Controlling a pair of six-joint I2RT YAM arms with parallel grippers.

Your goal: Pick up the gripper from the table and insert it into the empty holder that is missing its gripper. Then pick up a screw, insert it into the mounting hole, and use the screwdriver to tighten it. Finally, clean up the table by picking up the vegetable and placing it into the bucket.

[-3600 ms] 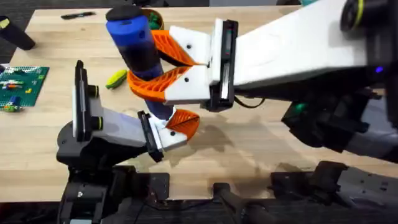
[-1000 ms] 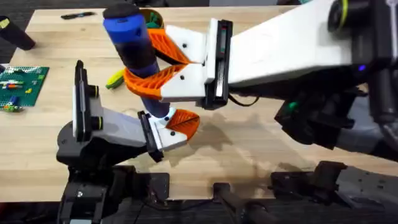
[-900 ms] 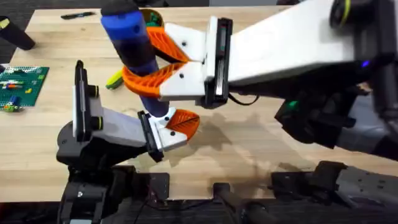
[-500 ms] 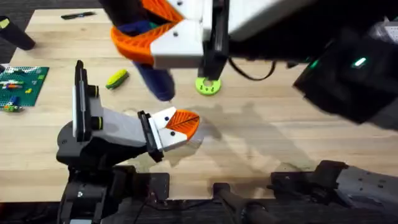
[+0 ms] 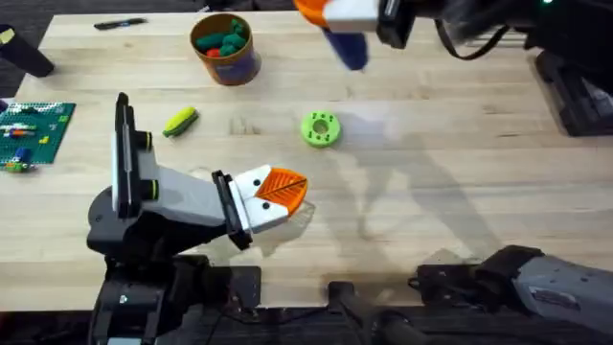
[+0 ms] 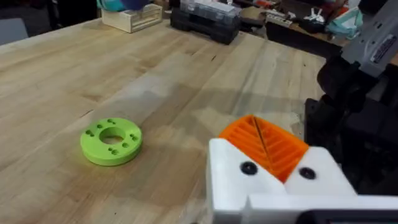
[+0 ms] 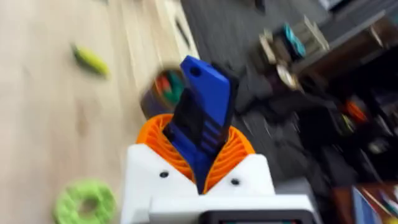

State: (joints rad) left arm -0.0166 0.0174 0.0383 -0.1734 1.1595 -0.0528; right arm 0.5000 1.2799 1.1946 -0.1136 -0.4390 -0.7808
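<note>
Gripping the blue screwdriver (image 7: 202, 121) between clenched orange pads, the right gripper (image 5: 340, 17) hangs at the table's far edge, well apart from the left gripper (image 5: 273, 192), whose jaws are closed with nothing between them. The tightening step looks finished; what remains, by the layout, is setting the tool down and clearing up. The next move is to set the screwdriver down; the vegetable (image 5: 179, 121) is a small yellow-green piece with a darker end lying flat, well clear of both grippers, near the orange bucket (image 5: 224, 48) with its blue band.
</note>
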